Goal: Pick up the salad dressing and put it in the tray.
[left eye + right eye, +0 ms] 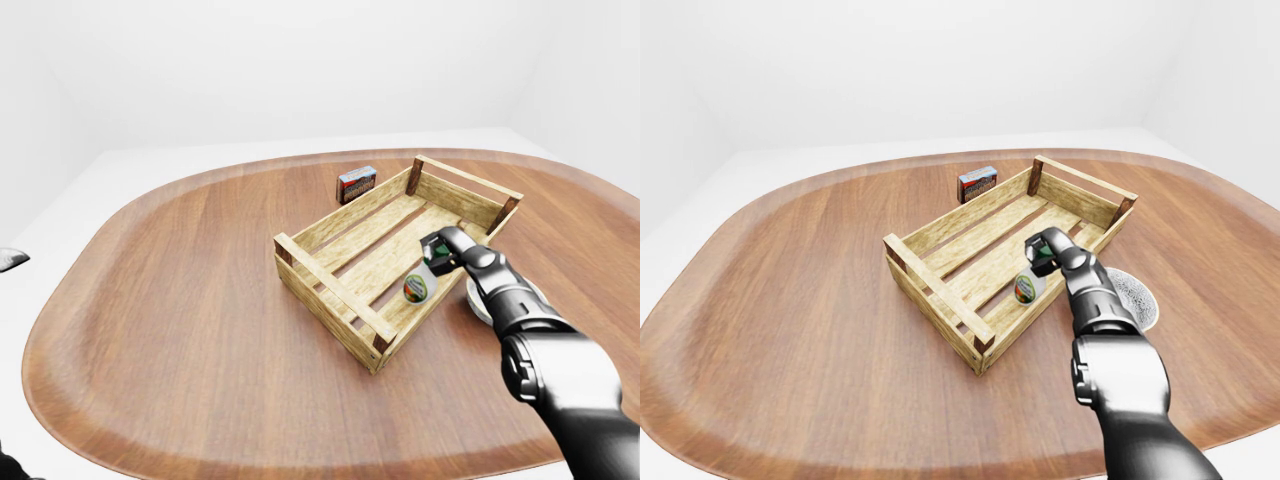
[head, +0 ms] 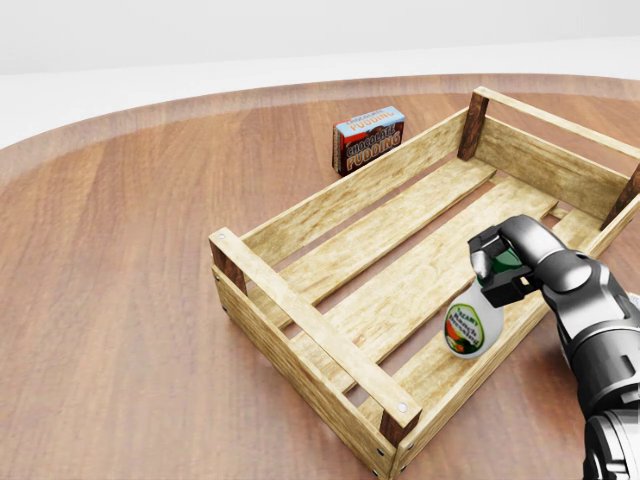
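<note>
Salad dressing bottle is hanging inside the wooden tray, near its right wall, with the right hand fingers gripping its green cap. Probably best lowering it onto a slat before letting go, so it isn't tipping.

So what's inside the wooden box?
Only the salad dressing bottle is inside the wooden tray, near its right wall, with the right hand gripping its green top. The hand covers a little of the slats, so that part is hidden.
</note>
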`<state>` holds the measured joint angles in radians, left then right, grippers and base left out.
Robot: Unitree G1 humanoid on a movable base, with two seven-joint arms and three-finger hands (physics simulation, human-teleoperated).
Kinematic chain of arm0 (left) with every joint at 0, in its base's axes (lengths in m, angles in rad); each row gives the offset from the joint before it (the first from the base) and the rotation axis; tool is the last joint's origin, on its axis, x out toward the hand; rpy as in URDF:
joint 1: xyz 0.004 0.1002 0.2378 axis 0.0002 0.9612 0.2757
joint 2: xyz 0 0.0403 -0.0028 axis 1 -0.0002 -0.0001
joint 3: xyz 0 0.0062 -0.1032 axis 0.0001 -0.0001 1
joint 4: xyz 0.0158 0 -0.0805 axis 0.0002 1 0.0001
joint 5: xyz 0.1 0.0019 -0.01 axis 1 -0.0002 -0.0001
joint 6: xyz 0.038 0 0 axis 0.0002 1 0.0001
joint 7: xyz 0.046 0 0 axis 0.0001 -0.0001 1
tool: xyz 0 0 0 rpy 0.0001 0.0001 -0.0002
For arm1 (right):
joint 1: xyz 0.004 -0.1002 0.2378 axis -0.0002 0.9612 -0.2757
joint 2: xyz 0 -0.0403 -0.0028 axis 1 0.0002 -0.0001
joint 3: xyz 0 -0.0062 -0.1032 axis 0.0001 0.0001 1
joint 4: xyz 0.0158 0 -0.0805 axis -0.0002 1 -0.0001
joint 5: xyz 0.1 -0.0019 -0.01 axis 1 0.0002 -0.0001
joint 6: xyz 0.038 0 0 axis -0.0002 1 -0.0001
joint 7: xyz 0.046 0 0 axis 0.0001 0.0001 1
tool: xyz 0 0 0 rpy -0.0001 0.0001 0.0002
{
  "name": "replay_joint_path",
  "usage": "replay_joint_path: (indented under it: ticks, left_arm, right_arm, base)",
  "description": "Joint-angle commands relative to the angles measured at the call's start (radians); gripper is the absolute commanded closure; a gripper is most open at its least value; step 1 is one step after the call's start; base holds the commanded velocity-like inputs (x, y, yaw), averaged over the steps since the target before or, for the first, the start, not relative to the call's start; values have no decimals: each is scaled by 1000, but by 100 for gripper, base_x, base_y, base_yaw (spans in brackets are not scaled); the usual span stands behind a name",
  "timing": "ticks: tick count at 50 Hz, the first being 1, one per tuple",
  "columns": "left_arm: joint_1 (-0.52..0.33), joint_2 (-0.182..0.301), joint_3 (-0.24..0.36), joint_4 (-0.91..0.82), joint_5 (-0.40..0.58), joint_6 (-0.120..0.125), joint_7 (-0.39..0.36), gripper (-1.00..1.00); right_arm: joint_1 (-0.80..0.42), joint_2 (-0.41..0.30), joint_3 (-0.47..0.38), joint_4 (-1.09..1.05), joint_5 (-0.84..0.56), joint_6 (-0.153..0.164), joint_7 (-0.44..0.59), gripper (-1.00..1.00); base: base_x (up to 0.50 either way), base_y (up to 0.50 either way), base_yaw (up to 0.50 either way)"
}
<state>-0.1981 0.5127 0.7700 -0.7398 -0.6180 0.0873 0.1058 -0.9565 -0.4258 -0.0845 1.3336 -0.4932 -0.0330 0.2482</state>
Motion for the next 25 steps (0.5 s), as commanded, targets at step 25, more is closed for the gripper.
replay_joint_path:
  ticks: [25]
  left_arm:
    - [-1,-2,-1,2,2,0,-2,-100]
  right_arm:
    - [-9,-9,-16,-15,-25,11,-17,100]
  base:
    - [0,0,0]
